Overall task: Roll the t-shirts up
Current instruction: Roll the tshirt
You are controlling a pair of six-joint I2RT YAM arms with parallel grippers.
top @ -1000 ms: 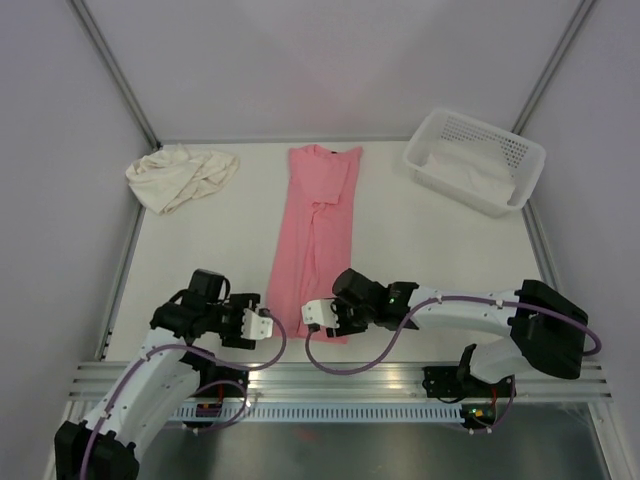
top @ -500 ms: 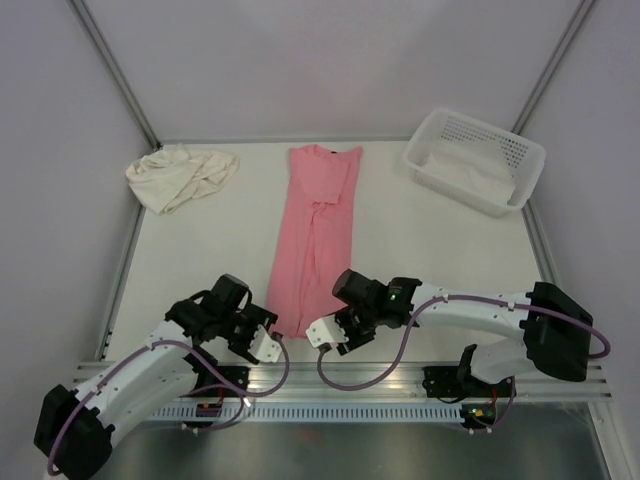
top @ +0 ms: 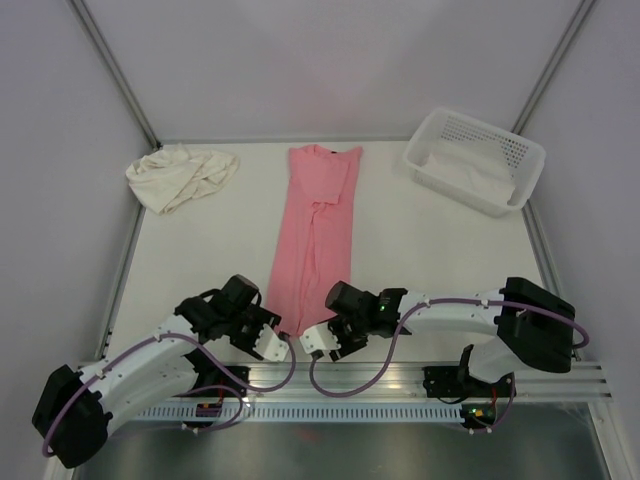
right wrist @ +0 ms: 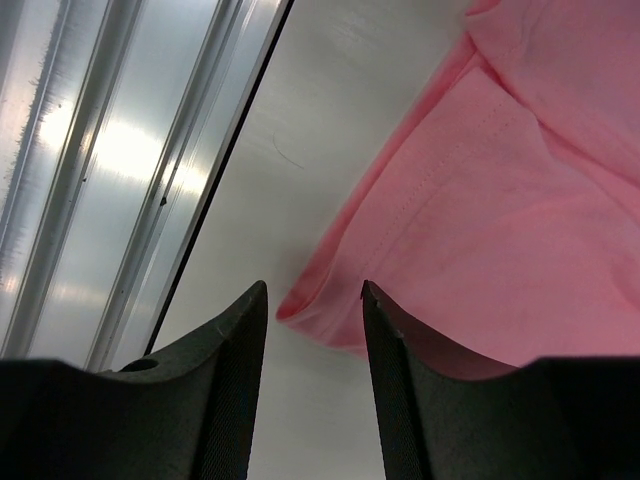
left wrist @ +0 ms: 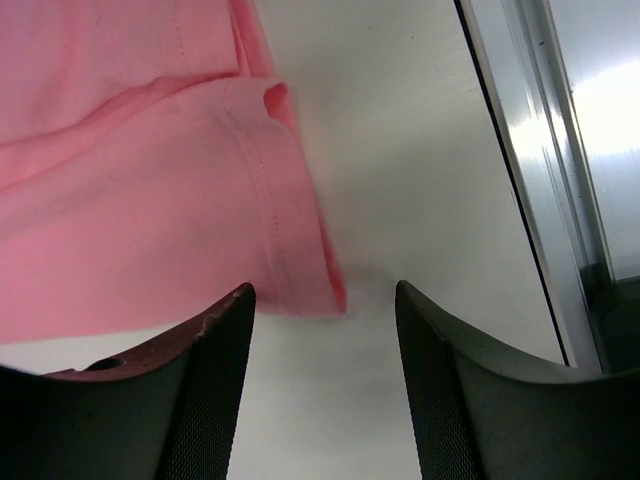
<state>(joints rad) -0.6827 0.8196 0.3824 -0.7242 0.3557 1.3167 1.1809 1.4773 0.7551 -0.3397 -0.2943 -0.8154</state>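
Note:
The salmon-pink t-shirt point(top: 316, 232) lies folded into a long strip down the middle of the table, collar at the far end. Its near hem corners show in the left wrist view point(left wrist: 200, 180) and the right wrist view point(right wrist: 500, 220). My left gripper point(top: 272, 346) is open at the hem's near left corner point(left wrist: 325, 290), which lies just ahead of the gap. My right gripper point(top: 318, 342) is open at the near right corner point(right wrist: 300, 300), which sits between the fingertips. The cream t-shirt point(top: 182, 176) lies crumpled at the far left.
A white perforated basket point(top: 476, 160) with white cloth inside stands at the far right. The metal rail of the table's near edge point(top: 400, 378) runs just behind both grippers and shows in the wrist views point(right wrist: 110, 170).
The right gripper has moved toward the near edge, closing on the pink shirt's hem corner. The left gripper barely moved. The shirts have not moved.

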